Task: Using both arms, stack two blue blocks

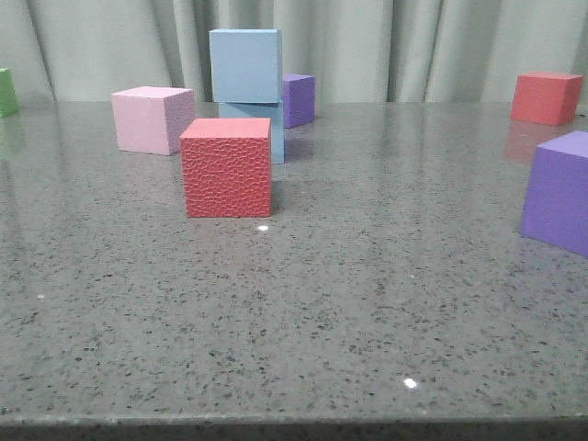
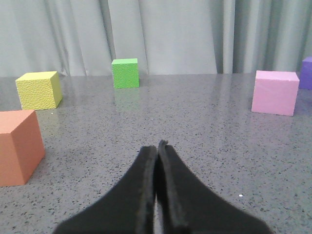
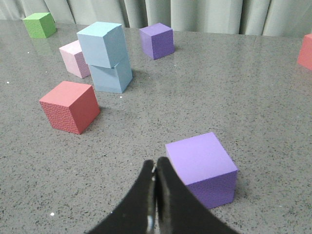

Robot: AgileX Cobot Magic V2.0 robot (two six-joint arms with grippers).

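The two pale blue blocks stand stacked at the back middle of the table: the upper one [image 1: 245,64] sits on the lower one [image 1: 262,129], which is partly hidden behind the red textured cube [image 1: 227,166]. The right wrist view shows the upper block [image 3: 101,44] slightly twisted on the lower block [image 3: 111,75]. My left gripper [image 2: 158,146] is shut and empty, low over bare table, away from the stack. My right gripper [image 3: 155,165] is shut and empty, beside a purple cube [image 3: 201,165]. Neither gripper shows in the front view.
A pink cube [image 1: 152,118] and a purple cube [image 1: 298,99] flank the stack. A red cube [image 1: 546,96] and a large purple cube [image 1: 559,190] stand at the right. A green cube [image 2: 125,73], a yellow cube [image 2: 39,89] and an orange cube [image 2: 18,146] lie near the left gripper.
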